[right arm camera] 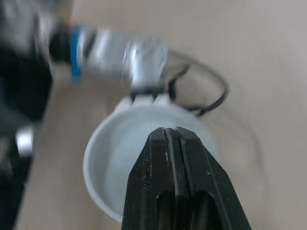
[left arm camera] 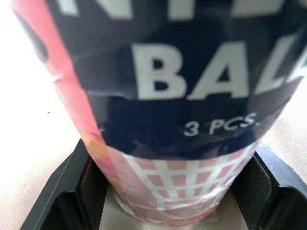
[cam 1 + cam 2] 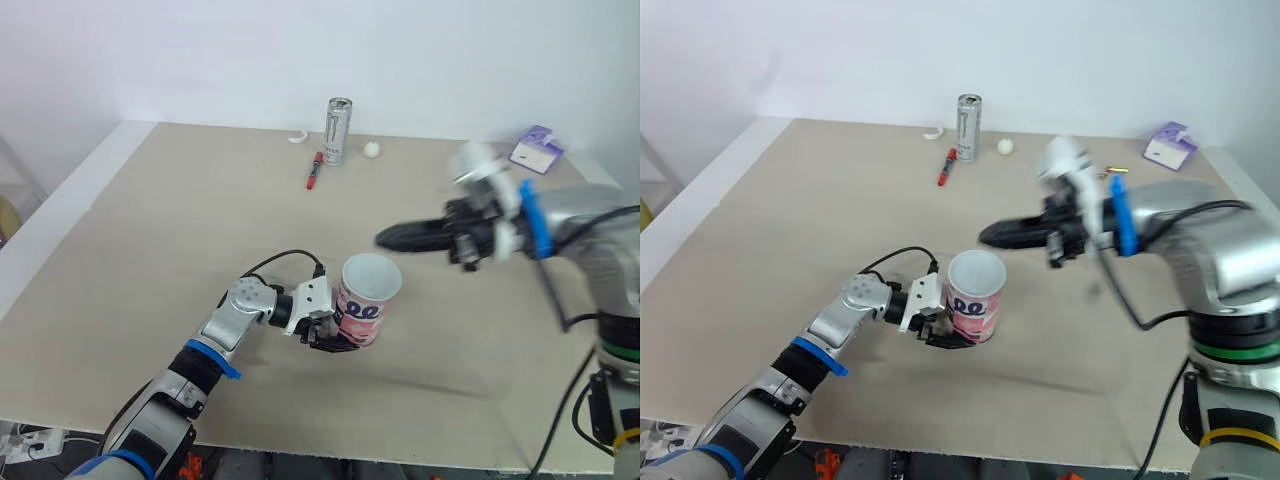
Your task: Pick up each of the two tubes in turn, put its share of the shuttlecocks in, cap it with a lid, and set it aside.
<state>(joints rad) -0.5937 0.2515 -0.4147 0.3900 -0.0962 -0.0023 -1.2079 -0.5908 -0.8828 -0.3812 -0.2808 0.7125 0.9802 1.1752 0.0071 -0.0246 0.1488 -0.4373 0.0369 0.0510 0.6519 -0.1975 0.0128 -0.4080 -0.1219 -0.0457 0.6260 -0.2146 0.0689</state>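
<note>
The left tool [image 3: 335,340] is clamped on the lower part of the tube [image 3: 365,300], which stands roughly upright near the front middle of the bench [image 3: 150,250] with its mouth open. The right tool [image 3: 385,238], its fingers pressed together with nothing between them, hovers just above and right of the mouth, pointing at it. A can [image 3: 338,130], pen [image 3: 314,170], ball [image 3: 372,150] and box [image 3: 536,150] lie along the far edge.

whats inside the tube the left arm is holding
The tube, open-topped in the left end effector, shows bare white inner wall. Its bottom is hidden: the right end effector covers it in the wrist view.
</note>
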